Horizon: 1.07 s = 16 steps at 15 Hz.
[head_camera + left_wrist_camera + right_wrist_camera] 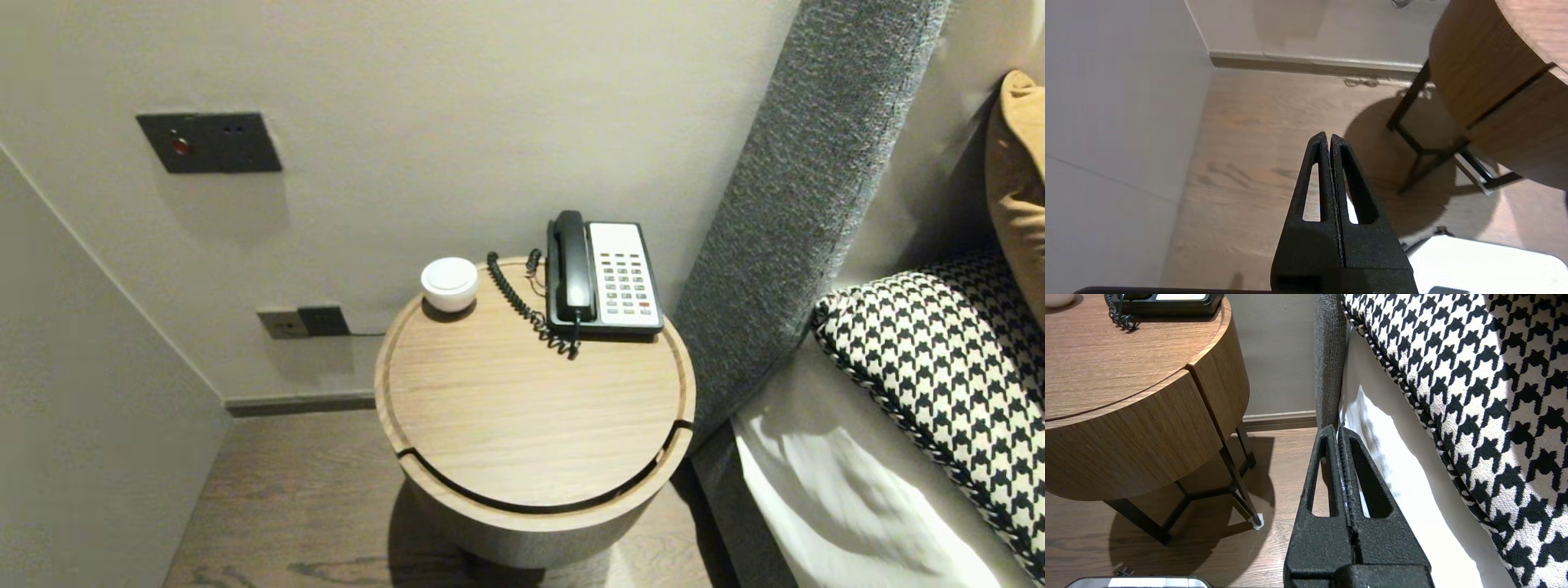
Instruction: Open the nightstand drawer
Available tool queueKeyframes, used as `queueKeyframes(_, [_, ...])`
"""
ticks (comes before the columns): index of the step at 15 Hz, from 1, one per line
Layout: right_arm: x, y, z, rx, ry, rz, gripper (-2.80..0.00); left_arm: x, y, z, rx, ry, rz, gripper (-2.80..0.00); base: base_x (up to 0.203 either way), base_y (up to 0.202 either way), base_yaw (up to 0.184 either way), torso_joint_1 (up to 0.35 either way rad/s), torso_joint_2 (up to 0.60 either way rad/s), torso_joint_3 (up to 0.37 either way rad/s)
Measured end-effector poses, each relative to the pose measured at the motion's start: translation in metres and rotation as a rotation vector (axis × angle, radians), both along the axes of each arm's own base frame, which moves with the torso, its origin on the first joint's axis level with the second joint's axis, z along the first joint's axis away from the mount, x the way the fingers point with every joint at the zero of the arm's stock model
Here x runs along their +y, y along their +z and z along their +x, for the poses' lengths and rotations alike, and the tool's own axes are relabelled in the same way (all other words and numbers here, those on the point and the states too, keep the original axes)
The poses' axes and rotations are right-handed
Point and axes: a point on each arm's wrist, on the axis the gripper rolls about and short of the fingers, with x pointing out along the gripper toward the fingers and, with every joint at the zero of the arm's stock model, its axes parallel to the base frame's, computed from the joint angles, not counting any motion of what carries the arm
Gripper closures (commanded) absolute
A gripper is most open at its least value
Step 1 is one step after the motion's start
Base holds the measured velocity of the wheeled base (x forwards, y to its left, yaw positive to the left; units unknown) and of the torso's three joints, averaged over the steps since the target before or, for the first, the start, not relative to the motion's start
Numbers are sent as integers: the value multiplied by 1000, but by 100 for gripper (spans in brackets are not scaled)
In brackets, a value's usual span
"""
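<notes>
A round wooden side table (522, 425) stands between a wall and a bed. At its back sit a black and white desk telephone (604, 278) with a coiled cord (522, 306), its handset on the cradle, and a small white round bowl-like object (449, 283). Neither arm shows in the head view. My left gripper (1327, 136) is shut and empty, low over the wooden floor beside the table's drum (1486, 69). My right gripper (1336, 430) is shut and empty, low between the table (1126, 400) and the bed's edge.
A grey upholstered headboard (800, 196) and a bed with a white sheet (849, 506) and a houndstooth pillow (939, 367) stand at the right. Wall plates (211, 143) and a socket (302, 322) are on the back wall. A side wall closes in the left.
</notes>
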Motion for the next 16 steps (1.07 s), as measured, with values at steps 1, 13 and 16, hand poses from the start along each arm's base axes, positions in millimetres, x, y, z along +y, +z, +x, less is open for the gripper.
queueKeyframes(1, [0,0,0,0,0,0,0,0,-4,-1,0,-3,3,0,0,0,0,0,0,0])
queueKeyframes(13, [0,0,0,0,0,0,0,1,-40,-21,-118,-62,49,0,0,0,0,0,0,0])
queueKeyframes(16, [0,0,0,0,0,0,0,1,-43,-18,-202,-74,51,0,0,0,0,0,0,0])
